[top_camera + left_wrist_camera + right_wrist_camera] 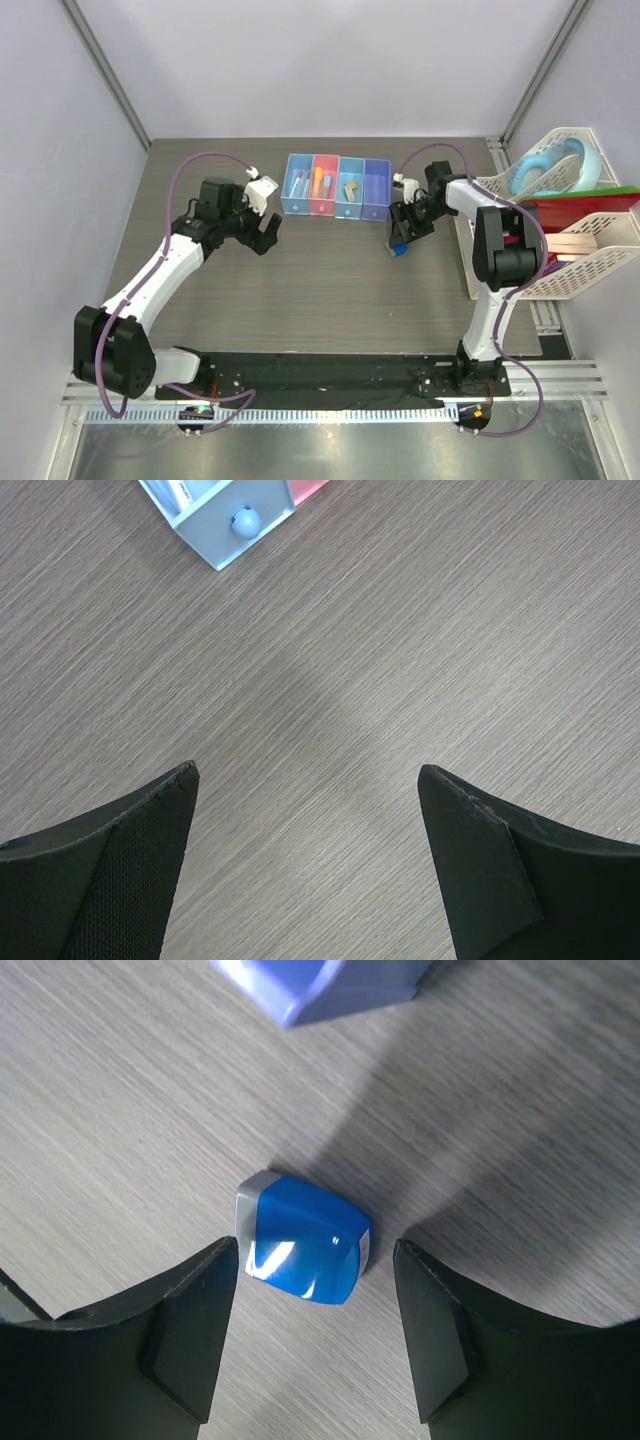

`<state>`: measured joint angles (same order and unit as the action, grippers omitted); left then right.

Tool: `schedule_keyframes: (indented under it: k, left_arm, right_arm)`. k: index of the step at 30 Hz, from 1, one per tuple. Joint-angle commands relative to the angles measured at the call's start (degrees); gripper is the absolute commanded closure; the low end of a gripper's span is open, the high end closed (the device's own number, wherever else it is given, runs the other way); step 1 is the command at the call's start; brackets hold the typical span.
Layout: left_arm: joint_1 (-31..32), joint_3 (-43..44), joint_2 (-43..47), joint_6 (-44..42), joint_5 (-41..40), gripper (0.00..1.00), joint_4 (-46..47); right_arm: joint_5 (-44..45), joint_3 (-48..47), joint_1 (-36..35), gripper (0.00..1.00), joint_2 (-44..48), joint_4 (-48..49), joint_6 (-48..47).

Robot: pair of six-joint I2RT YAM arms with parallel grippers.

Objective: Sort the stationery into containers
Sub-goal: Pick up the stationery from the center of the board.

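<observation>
A small glossy blue block (305, 1240) with a grey end lies on the wood-grain table, seen too as a blue speck (398, 249) below the right end of the containers. My right gripper (317, 1290) hangs over it, open, fingers on either side without touching. The containers (336, 186) form a row of light blue, pink, light blue and purple boxes; pens and erasers lie inside the first three. My left gripper (305, 800) is open over bare table, left of the row, with the light blue end box (225, 515) at the top of its view.
White mesh baskets (590, 250) with books and a blue ring (545, 170) stand at the right edge, close behind the right arm. A purple box corner (320, 985) lies just beyond the block. Grey walls bound the table at back and sides.
</observation>
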<state>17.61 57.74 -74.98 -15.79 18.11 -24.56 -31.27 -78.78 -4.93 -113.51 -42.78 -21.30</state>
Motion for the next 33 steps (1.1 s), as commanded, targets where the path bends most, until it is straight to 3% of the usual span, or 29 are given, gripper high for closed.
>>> schedule_keyframes:
  k: [1, 27, 30, 31, 33]
  left_arm:
    - [0.2, -0.4, 1.7, -1.1, 1.0, 0.11, 0.3]
    - [0.2, -1.4, 3.0, -1.8, 0.7, 0.11, 0.3]
    - [0.2, -1.8, 3.3, -2.0, 0.7, 0.11, 0.3]
    - [0.2, -2.0, 3.5, -2.1, 0.6, 0.11, 0.4]
    - [0.2, -2.3, 3.7, -2.3, 0.7, 0.11, 0.5]
  right_arm:
    - [2.3, 0.7, -0.3, 0.31, 0.9, 5.3, 2.8]
    - [15.1, 8.6, -8.2, 0.28, 4.6, 9.2, 4.7]
    - [15.1, 8.6, -8.2, 0.38, 4.4, 9.4, 5.6]
    - [15.1, 8.6, -8.3, 0.52, 4.4, 9.4, 5.7]
    - [15.1, 8.6, -8.3, 0.67, 4.4, 9.3, 6.4]
